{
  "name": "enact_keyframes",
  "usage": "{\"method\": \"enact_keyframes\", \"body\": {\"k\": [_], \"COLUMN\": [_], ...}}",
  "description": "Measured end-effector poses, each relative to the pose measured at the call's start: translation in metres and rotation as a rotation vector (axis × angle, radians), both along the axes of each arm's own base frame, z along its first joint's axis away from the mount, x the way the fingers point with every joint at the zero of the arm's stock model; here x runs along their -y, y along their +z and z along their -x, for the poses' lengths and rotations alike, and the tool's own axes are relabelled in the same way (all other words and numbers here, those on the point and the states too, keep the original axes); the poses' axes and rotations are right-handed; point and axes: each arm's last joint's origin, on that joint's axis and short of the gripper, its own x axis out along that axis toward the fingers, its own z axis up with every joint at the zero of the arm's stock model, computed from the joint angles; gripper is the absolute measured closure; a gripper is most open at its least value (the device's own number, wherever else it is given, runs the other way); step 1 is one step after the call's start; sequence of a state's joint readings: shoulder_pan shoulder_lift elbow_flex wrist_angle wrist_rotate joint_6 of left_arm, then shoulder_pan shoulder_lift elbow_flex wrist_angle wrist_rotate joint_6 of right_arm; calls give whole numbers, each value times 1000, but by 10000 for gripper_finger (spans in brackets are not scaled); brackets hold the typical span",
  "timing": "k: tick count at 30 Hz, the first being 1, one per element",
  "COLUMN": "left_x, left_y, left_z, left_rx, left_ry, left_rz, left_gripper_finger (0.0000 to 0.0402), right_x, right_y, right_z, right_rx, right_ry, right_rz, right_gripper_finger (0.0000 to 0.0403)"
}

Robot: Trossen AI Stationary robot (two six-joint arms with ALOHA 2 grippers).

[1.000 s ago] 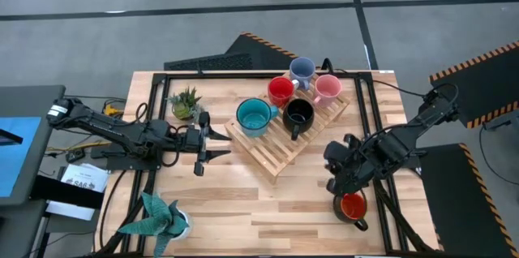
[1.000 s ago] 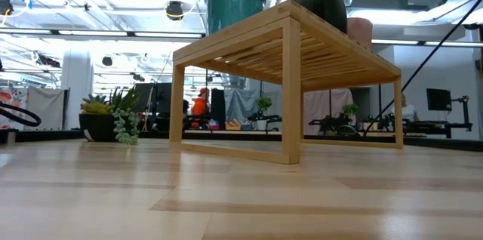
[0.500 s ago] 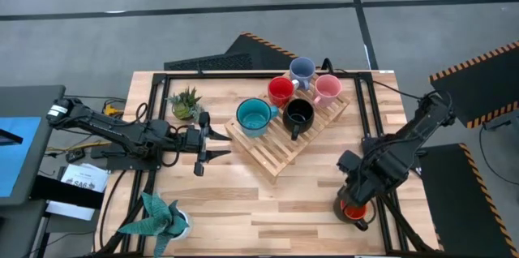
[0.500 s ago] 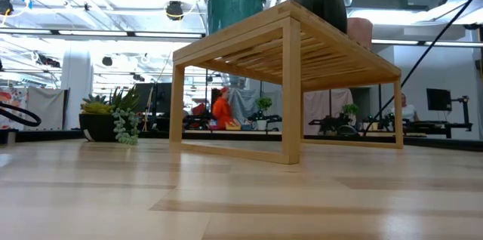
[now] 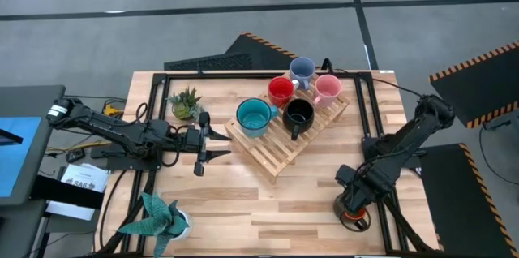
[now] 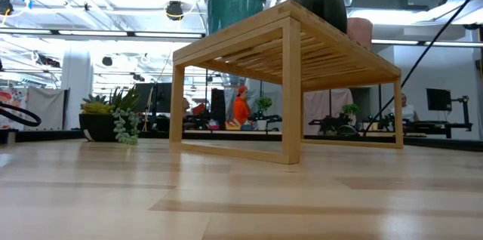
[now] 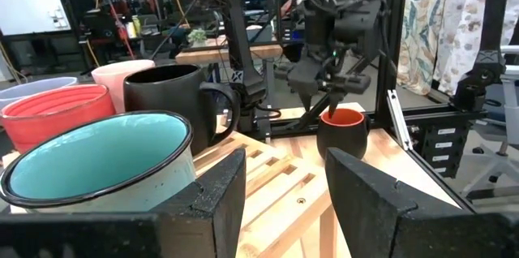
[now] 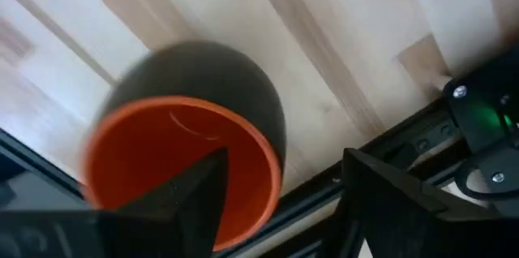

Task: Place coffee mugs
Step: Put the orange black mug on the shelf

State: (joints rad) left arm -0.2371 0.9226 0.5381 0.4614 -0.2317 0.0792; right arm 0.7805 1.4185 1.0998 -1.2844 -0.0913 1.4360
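right claw: the right claw (image 5: 354,206) sits low over the orange-red mug (image 5: 350,215) at the tabletop's (image 5: 243,201) near right corner, fingers spread wide, one dipping inside the rim, the other outside the wall.
grip: released; nothing clenched yet, as far as the wrist view tells.
mug: upright on the tabletop, mouth up, directly under the claw; handle side unclear.
rack: wooden rack (image 5: 284,140) holds teal mug (image 5: 255,116), black mug (image 5: 298,113), red mug (image 5: 280,89), pink mug (image 5: 328,88), lavender-blue mug (image 5: 302,69).
left claw: left claw (image 5: 203,143) waits beside the rack, fingers apart, empty.
nearer arm: right.
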Motion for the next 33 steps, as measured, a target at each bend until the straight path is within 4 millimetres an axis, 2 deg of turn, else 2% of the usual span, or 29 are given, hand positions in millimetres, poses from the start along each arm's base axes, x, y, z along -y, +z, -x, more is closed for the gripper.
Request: {"method": "enact_keyframes", "body": {"k": [4, 11, 14, 18, 22, 23, 28, 33], "left_x": [0, 0, 0, 0, 0, 0, 0, 0], "left_y": [0, 0, 0, 0, 0, 0, 0, 0], "left_z": [0, 0, 0, 0, 0, 0, 0, 0], "left_rx": [0, 0, 0, 0, 1, 1, 1, 4], "left_ry": [0, 0, 0, 0, 0, 0, 0, 0], "left_rz": [0, 0, 0, 0, 0, 0, 0, 1], "left_gripper_finger": [245, 245, 245, 245, 245, 245, 245, 245], "right_x": [-2, 1, 2, 0, -3, -4, -10, -9], "right_y": [-17, -35, -43, -48, -48, -47, -29, 12], "right_z": [2, 5, 6, 6, 3, -1, -26, -58], "right_rx": [-20, -24, -25, -50, -23, -1, 168, 394], "right_ry": [17, 34, 36, 83, 123, 155, 184, 217], "right_rz": [-44, -43, -52, -128, -182, -208, -347, -410], "right_gripper_finger": [133, 133, 145, 204, 331, 359, 360, 360]}}
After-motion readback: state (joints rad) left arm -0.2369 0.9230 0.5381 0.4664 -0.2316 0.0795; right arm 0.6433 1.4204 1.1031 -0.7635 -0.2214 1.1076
